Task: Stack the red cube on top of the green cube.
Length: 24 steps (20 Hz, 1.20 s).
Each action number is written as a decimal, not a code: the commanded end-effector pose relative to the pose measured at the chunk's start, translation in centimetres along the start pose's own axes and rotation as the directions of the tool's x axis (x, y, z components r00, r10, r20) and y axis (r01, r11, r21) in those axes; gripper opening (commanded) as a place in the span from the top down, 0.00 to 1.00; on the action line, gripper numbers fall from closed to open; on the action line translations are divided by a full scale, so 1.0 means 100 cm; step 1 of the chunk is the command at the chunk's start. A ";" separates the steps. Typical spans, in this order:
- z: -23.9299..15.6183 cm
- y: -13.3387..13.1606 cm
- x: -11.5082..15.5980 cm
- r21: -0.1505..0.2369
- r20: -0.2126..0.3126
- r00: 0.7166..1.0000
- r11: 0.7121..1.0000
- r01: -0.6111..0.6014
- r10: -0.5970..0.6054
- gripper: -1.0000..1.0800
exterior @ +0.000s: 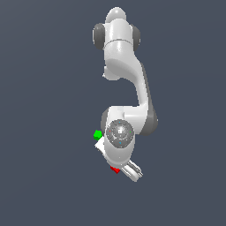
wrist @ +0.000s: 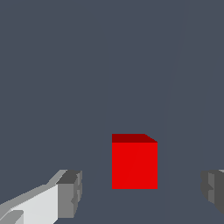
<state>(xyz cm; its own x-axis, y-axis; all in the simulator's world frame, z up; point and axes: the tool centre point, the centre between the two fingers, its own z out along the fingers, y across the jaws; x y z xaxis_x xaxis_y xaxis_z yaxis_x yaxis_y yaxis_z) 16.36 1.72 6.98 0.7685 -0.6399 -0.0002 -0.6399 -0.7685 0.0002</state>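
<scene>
The red cube (wrist: 134, 162) sits on the dark grey floor, seen close in the wrist view between my two fingertips without touching either. My gripper (wrist: 141, 192) is open, one grey pad (wrist: 70, 192) on one side and the other pad (wrist: 213, 190) far on the opposite side. In the exterior view only a sliver of the red cube (exterior: 115, 169) shows beneath the arm's hand, and the gripper (exterior: 118, 167) sticks out below and right of the wrist. The green cube (exterior: 98, 134) rests on the floor at the exterior view's left of the wrist, apart from the red cube.
The white arm (exterior: 121, 66) reaches down the middle of the exterior view, its wrist (exterior: 119, 137) covering the spot over the red cube. Plain dark grey floor (exterior: 44, 132) surrounds everything.
</scene>
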 end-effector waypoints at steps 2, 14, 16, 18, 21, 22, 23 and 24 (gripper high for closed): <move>0.000 0.000 0.000 0.000 0.000 1.000 1.000 0.000 0.000 0.04; 0.049 0.001 -0.001 0.000 0.000 1.000 1.000 0.000 0.000 0.04; 0.052 0.001 -0.001 0.000 0.000 1.000 1.000 0.000 0.000 0.04; 0.051 0.000 0.000 0.000 0.000 1.000 1.000 0.000 0.000 0.04; 0.050 0.000 0.000 0.000 0.000 1.000 1.000 0.000 0.000 1.00; 0.050 0.000 0.000 0.000 0.000 1.000 1.000 0.000 0.000 1.00; 0.050 0.000 0.000 0.000 0.000 1.000 1.000 0.000 0.000 1.00; 0.050 0.000 0.000 0.000 0.000 1.000 1.000 0.000 0.000 1.00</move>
<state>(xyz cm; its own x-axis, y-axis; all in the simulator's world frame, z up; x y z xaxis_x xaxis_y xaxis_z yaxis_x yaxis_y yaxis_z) 16.35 1.71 1.95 0.7684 -0.6399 -0.0007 -0.6399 -0.7684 0.0003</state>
